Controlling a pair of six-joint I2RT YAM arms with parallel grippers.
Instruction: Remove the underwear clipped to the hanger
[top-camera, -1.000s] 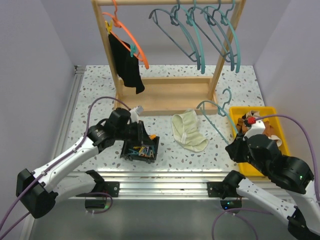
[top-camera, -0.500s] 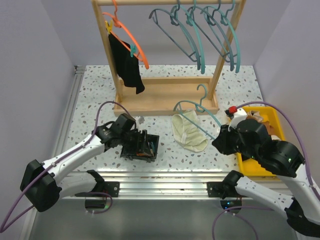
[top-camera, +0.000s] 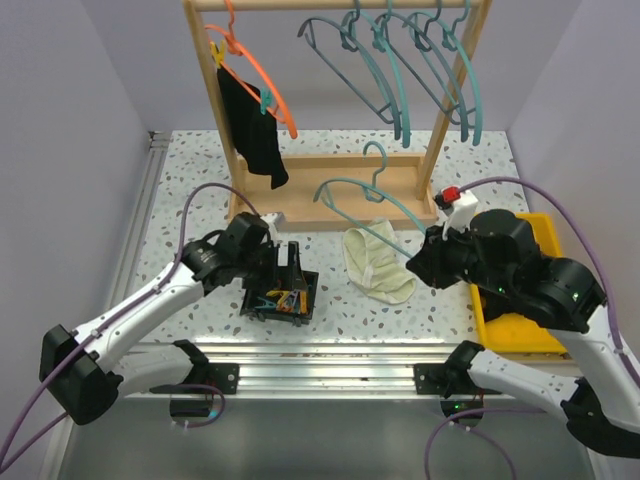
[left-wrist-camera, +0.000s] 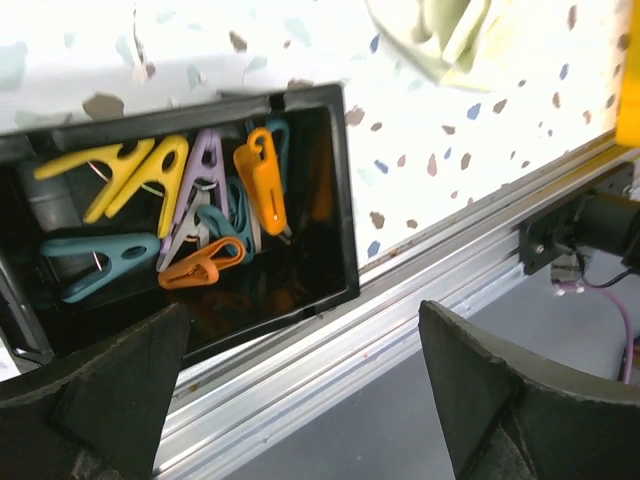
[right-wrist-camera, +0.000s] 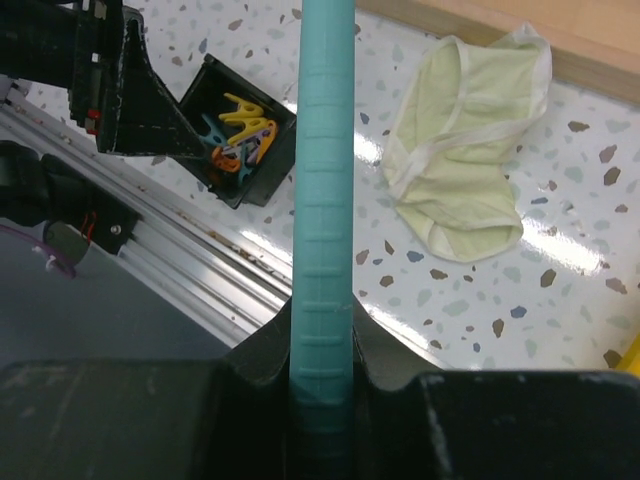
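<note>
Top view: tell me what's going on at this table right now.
The right claw is shut on a teal hanger, held above the table in front of the wooden rack. The left claw hangs open over a black box of coloured clothes pegs. The cream brief is already off and lies flat on the table. The black piece is still clipped to the orange hanger on the rack.

Cream-white brief lies crumpled on the table; narrow black piece hangs clipped to the orange hanger
</note>
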